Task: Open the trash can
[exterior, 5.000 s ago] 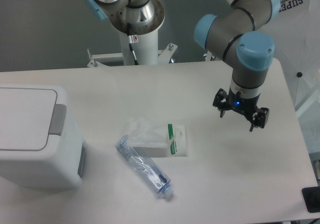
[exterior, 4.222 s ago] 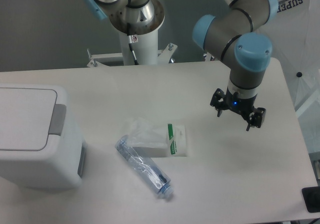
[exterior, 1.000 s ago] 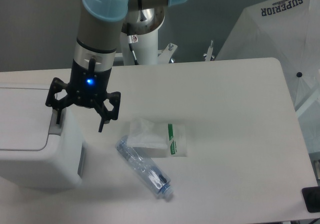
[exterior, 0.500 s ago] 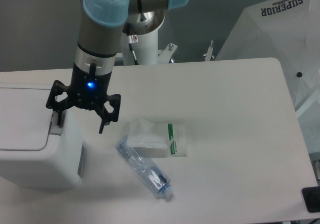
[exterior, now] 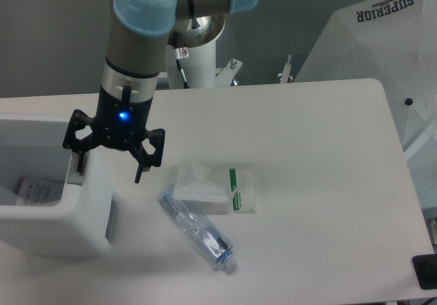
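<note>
We see the black two-finger pincer [exterior: 111,170] spread wide at left of frame, one finger on the grey push tab of the large boxy white plastic trash can [exterior: 51,213], holding nothing.

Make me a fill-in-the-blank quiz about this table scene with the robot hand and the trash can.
1. The trash can has its lid ____.
2. The hand hangs over the can's ____ edge, as the camera sees it.
3. The clear bottle is lying ____ the table.
4. The white packet carries a ____ stripe.

Missing words: open; right; on; green
</note>
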Available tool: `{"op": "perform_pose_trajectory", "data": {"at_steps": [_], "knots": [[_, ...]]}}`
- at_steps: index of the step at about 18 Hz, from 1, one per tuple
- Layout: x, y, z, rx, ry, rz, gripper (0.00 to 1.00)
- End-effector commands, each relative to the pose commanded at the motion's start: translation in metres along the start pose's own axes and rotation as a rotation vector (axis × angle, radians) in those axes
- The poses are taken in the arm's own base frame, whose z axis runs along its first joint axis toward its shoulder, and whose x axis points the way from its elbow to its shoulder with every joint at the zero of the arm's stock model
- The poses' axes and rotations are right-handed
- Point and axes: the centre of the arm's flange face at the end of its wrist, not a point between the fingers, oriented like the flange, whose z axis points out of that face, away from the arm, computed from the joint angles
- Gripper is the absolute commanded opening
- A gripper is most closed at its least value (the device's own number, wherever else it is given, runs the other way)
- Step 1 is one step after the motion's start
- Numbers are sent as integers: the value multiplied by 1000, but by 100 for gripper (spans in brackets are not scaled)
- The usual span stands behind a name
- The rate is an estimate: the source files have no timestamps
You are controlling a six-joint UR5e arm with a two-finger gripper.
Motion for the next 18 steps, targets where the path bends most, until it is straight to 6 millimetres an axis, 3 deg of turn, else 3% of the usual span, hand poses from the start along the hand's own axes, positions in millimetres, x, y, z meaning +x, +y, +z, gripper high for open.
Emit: {"op": "perform_pose_trajectory", "data": {"at_steps": [6,14,16,18], "knots": [[-51,-9,-24,39,-58,73,100],[-150,0,-42,31,-142,243,100],[-184,6,-46,22,-163,265,100],[-203,10,-49,14,-174,295,100]]}}
